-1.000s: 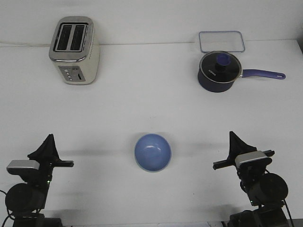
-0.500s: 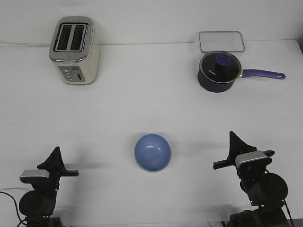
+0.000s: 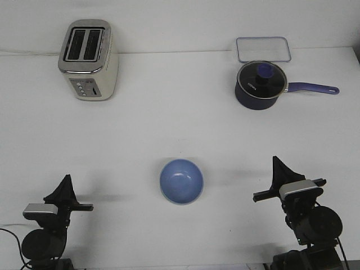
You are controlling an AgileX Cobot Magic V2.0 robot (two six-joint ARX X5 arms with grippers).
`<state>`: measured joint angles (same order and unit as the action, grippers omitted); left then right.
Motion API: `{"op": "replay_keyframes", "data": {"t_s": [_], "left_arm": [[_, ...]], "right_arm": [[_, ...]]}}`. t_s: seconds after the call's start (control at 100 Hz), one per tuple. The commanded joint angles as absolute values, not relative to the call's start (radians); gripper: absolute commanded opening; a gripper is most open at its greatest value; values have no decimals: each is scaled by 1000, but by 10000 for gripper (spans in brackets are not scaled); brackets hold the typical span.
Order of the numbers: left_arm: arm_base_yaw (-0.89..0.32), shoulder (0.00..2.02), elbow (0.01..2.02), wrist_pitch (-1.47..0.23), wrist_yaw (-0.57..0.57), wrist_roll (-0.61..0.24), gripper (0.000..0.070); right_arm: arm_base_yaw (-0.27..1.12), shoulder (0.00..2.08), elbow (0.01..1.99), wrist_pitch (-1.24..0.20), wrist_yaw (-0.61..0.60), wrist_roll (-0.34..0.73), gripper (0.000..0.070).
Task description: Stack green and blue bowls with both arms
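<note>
A light blue bowl (image 3: 181, 181) sits upright on the white table (image 3: 180, 124), near the front middle. No green bowl shows apart from it; I cannot tell whether one is under it. My left gripper (image 3: 66, 184) is at the front left, well left of the bowl, its fingers together in a point and holding nothing. My right gripper (image 3: 277, 167) is at the front right, well right of the bowl, also closed to a point and holding nothing.
A silver toaster (image 3: 88, 59) stands at the back left. A dark navy lidded saucepan (image 3: 260, 84) with a purple handle stands at the back right, with a clear rectangular container (image 3: 263, 49) behind it.
My left arm has moved down closer to the table, then settled. The right arm and the bowl have not moved.
</note>
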<state>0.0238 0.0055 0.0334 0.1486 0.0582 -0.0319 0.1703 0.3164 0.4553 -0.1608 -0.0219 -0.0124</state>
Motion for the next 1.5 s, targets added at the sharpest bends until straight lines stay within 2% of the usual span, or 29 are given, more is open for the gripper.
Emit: {"op": "replay_keyframes", "data": {"t_s": [0.0, 0.54, 0.63, 0.84, 0.96, 1.14, 1.21, 1.49], "left_arm": [[25, 5, 14, 159, 60, -18, 15], [25, 5, 14, 159, 60, -18, 15], [25, 5, 14, 159, 60, -18, 15], [25, 5, 14, 159, 60, -18, 15], [25, 5, 14, 159, 60, -18, 15], [25, 5, 14, 159, 60, -18, 15], [25, 5, 14, 159, 60, -18, 15], [25, 5, 14, 159, 60, -18, 15]], "right_arm": [[173, 321, 456, -149, -19, -20, 0], [173, 319, 456, -147, -18, -24, 0], [147, 311, 447, -150, 20, -85, 0], [40, 170, 253, -85, 23, -153, 0], [23, 68, 130, -42, 24, -214, 0], [19, 1, 12, -4, 25, -230, 0], [19, 1, 13, -34, 24, -229, 0], [20, 1, 13, 6, 27, -203, 0]]}}
